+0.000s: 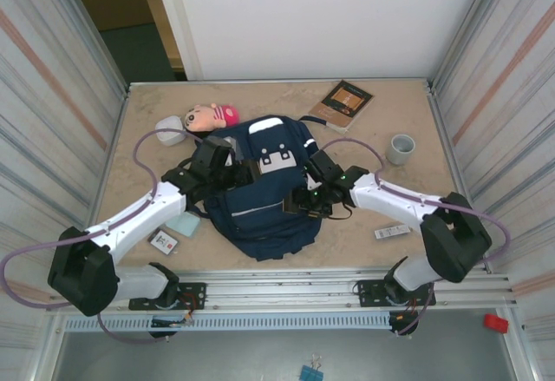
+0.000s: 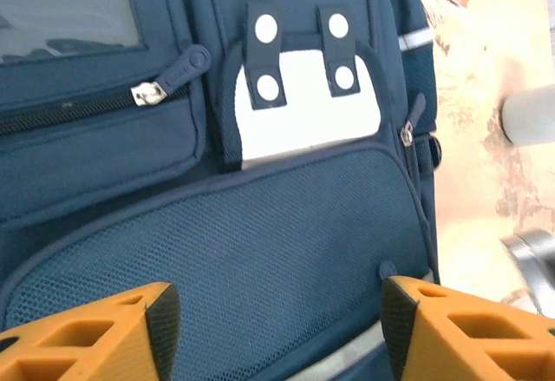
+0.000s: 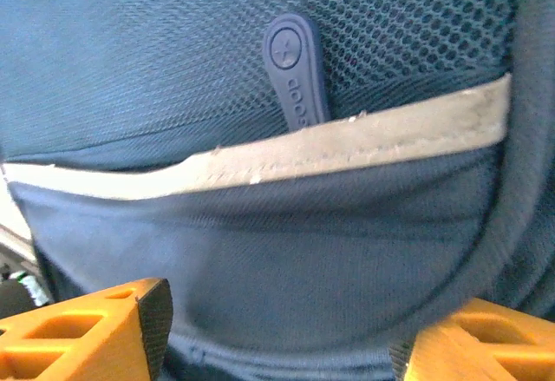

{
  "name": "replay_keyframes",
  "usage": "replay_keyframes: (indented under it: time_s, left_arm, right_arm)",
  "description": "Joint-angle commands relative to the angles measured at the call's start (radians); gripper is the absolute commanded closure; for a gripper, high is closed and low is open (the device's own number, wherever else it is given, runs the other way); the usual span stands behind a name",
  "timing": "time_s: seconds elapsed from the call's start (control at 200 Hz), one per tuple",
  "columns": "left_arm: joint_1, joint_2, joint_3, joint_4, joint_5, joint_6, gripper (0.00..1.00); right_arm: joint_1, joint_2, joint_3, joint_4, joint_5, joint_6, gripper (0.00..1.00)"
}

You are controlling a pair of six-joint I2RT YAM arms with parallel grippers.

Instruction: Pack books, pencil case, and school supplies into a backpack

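The navy backpack (image 1: 264,199) lies flat in the middle of the table, its white patch (image 2: 303,108) facing up. My left gripper (image 1: 227,164) hovers over its left upper part, open, with the mesh pocket (image 2: 260,242) between the orange fingers (image 2: 139,325). My right gripper (image 1: 305,193) is at the bag's right side, open and close above the fabric (image 3: 277,251) below a pale stripe (image 3: 347,142). The brown book (image 1: 344,104) lies at the back right. A pink pouch with a cartoon face (image 1: 210,118), apparently the pencil case, lies at the back left. A teal pad (image 1: 184,223), a black-and-white pack (image 1: 163,241) and a white bar (image 1: 392,232) lie near the front.
A grey cup (image 1: 401,148) stands right of the backpack and a white rounded box (image 1: 171,131) sits at the back left. Metal walls close in both sides. A rubber zipper pull (image 3: 295,68) lies on the mesh, and a metal one (image 2: 152,93) sits on the closed pocket.
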Motion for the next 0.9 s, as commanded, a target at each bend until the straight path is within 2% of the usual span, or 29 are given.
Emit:
replay_keyframes:
  time_s: [0.0, 0.1, 0.215, 0.371, 0.556, 0.737, 0.897]
  left_arm:
    - [0.041, -0.037, 0.022, 0.006, 0.02, 0.013, 0.35]
    - [0.091, -0.062, 0.042, -0.024, 0.04, 0.029, 0.35]
    - [0.149, -0.095, 0.068, -0.077, 0.029, 0.067, 0.33]
    - [0.249, -0.148, 0.066, -0.126, 0.033, 0.092, 0.32]
    - [0.356, -0.186, 0.073, -0.185, 0.047, 0.117, 0.32]
    - [0.429, -0.204, 0.094, -0.216, 0.039, 0.154, 0.32]
    - [0.455, -0.191, 0.106, -0.221, 0.02, 0.166, 0.32]
  right_arm:
    - [-0.021, -0.113, 0.08, -0.11, 0.075, 0.024, 0.3]
    - [-0.094, -0.154, 0.159, -0.182, 0.075, -0.038, 0.26]
    - [-0.202, -0.106, 0.26, -0.224, 0.064, -0.117, 0.24]
    - [-0.326, 0.093, 0.442, -0.232, 0.114, -0.228, 0.23]
    - [-0.414, 0.325, 0.614, -0.169, 0.217, -0.262, 0.24]
    - [-0.492, 0.525, 0.731, -0.05, 0.139, -0.293, 0.27]
    - [-0.525, 0.678, 0.854, 0.009, 0.064, -0.314, 0.28]
